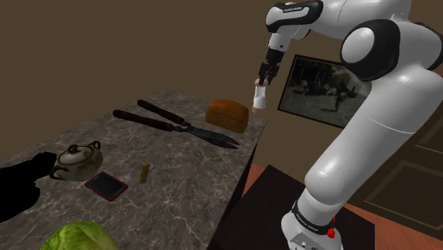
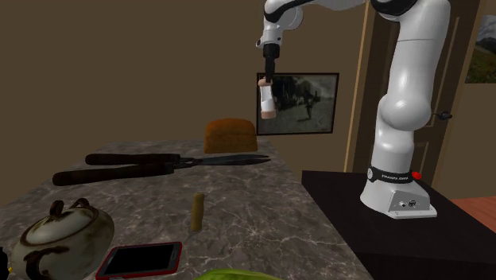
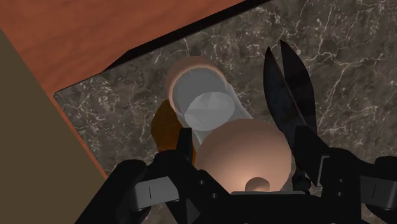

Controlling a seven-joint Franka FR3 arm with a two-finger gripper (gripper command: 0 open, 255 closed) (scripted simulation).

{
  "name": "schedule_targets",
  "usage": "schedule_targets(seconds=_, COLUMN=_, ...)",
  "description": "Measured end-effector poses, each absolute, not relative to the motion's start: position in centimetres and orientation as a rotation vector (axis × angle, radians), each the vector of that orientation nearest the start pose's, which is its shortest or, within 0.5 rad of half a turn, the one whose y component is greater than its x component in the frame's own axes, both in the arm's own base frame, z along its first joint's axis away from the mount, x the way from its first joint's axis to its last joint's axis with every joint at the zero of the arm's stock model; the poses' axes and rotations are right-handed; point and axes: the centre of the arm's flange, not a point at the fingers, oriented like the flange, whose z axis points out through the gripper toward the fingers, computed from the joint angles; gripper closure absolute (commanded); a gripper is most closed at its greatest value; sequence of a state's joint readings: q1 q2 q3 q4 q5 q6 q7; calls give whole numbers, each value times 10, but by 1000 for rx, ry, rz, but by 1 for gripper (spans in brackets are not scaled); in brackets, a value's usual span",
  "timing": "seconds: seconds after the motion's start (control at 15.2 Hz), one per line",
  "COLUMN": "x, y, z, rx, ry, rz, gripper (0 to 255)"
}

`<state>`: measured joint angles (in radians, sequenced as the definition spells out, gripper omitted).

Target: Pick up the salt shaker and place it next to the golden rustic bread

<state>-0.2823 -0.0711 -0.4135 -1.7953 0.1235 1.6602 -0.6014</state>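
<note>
Being clamped by the closed gripper (image 1: pixel 262 84), the salt shaker (image 1: pixel 260 99) is being held high over the bread loaf (image 1: pixel 228 114); it should be lowered upright onto the marble tabletop (image 1: pixel 177 177) beside the loaf, clear of the edge.

No text can be read. Tiny white lettering runs along the dark band (image 2: pixel 391 169) at the foot of the arm (image 2: pixel 407 95), right of the bench (image 2: pixel 254 208), too small to make out. Tiny dark lettering on the white wrist link (image 1: pixel 294 8), far side, equally unreadable.
</note>
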Motion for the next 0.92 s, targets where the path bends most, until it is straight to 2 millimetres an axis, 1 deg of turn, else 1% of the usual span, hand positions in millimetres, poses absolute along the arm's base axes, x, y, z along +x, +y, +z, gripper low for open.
schedule_targets(seconds=0.92, x=414, y=-339, z=488, rx=-2974, ry=160, rz=-53, gripper=255)
